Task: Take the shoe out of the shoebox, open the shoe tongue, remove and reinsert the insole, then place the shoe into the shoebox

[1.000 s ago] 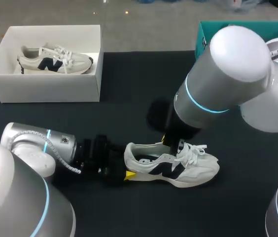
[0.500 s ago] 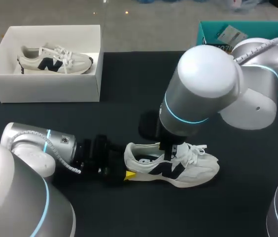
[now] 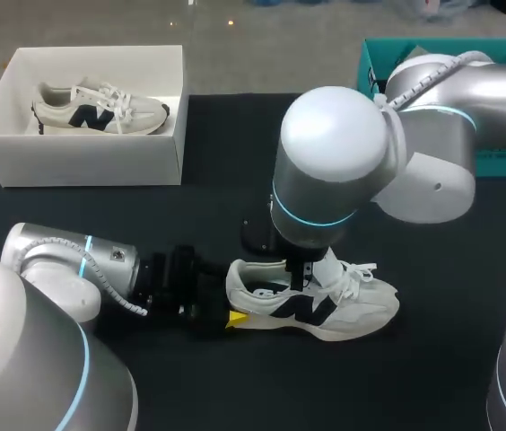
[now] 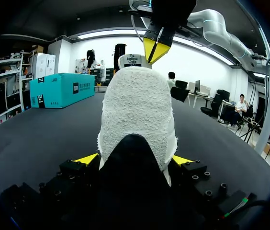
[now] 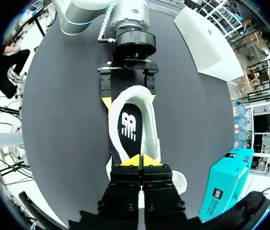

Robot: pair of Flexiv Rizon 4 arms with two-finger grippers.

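Count: two shoes, one shoebox (image 3: 91, 162), one teal box (image 3: 370, 65), two claws, all on or over the dark bench (image 3: 226, 153).

Shoe (image 3: 316, 301) lies on its sole at lower centre of the head view, toe to the right. Second shoe (image 3: 100, 108) sits inside the shoebox at upper left, well apart from the first.

Left claw (image 3: 228, 316) comes in from lower left and is at the shoe's heel. Left wrist view: my left claw (image 4: 135, 160) has a yellow tip on each side of the heel (image 4: 137, 115), both pressed against it, so it is clamped on the shoe.

Right claw (image 3: 300, 274) hangs over the shoe's opening, mostly hidden under my right arm in the head view. Right wrist view: right claw (image 5: 141, 160) has its tips pressed together, with nothing visible between them. The shoe's opening lies just ahead of the tips.

The right wrist view shows the dark insole (image 5: 130, 129) lying inside the shoe. Only the left wrist view shows the right claw's closed tips just beside the top of the tongue (image 4: 135, 60); I cannot tell whether they touch.
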